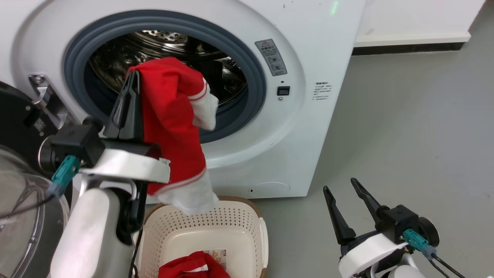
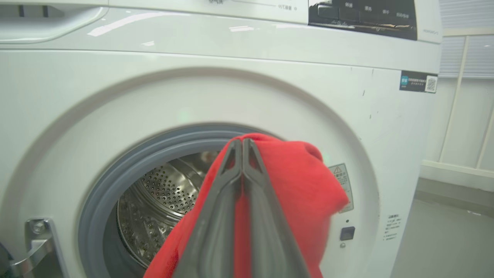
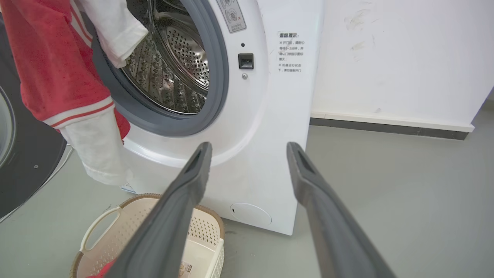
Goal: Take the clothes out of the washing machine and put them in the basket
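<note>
Left gripper [image 2: 242,142]: fingers pressed flat together, clenched on a fold of the red garment [image 1: 170,116].
- The cloth bunches over and to the right of the closed tips, then falls down past the wrist.
- Beyond the tips is the washing machine [image 2: 231,96]. Its steel drum [image 2: 162,193] sits behind and to the left of them. The garment is outside the round opening, hanging in front of the grey ring.
- The garment's white lower end hangs well below the jaws, above the far rim of the basket [image 1: 235,218]. In the right wrist view it is apart from that rim.
- A second red piece [image 1: 193,266] lies on the basket bottom, beside a paper label.
- The machine's door [image 1: 15,193] stands open, left of this gripper.

Right gripper [image 1: 340,184]: fingers spread, released, nothing between them.
- It is low over the grey floor [image 1: 405,116], well apart from the garment.
- In its wrist view the machine's lower front panel shows between the tips. The basket is below and to the left of its left finger.
</note>
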{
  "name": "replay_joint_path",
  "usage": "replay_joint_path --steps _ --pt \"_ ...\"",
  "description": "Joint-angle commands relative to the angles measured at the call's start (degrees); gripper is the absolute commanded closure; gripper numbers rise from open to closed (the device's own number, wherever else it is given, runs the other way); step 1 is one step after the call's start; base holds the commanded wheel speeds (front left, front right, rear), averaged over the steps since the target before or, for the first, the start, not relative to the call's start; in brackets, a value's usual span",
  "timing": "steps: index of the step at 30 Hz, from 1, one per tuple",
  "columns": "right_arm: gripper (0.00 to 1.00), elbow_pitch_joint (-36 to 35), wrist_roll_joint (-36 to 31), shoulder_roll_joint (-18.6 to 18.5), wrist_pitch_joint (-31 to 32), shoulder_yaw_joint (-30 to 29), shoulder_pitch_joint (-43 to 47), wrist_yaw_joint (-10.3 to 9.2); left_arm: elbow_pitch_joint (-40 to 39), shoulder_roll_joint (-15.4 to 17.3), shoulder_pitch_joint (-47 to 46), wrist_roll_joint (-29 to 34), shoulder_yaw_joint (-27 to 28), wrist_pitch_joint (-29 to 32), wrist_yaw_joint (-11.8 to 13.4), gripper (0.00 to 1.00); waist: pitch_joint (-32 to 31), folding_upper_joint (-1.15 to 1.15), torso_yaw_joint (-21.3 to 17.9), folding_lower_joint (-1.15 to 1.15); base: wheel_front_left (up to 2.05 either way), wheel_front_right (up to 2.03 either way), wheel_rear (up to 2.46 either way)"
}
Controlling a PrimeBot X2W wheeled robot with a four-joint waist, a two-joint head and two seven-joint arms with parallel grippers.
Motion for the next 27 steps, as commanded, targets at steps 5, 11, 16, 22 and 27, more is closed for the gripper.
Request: replay_joint_path --steps 5,11,16,22,27 --pt "0.00 -0.7 -0.2 0.0 0.2 -0.5 1.0 -0.04 -11.8 -0.1 8.0 0.4 -0.3 3.1 3.0 1.00 0.2 0.00 1.7 0.02 0.00 0.00 0.00" --pt "0.00 -0.9 -0.2 0.0 0.3 -0.3 0.8 -0.04 -15.8 -1.3 16.4 -0.5 -1.0 4.3 5.6 1.00 0.8 0.00 2.3 0.02 0.00 0.00 0.00" --pt "0.00 -1.3 -0.4 0.0 0.2 -0.4 0.0 -0.04 -11.2 -3.5 21.7 -2.9 -1.5 3.3 6.0 1.00 2.7 0.00 2.9 0.02 0.00 0.00 0.00" --pt "0.00 -1.9 -0.7 0.0 0.4 0.1 -1.7 -0.04 2.1 -5.2 20.9 -4.4 -3.1 0.9 3.8 1.00 6.4 0.00 3.5 0.02 0.00 0.00 0.00" --pt "0.00 -2.5 -1.1 0.0 0.4 0.6 -3.5 -0.04 15.3 -6.6 16.6 -5.4 -3.6 -1.2 1.2 1.00 10.5 0.00 3.5 0.02 0.00 0.00 0.00"
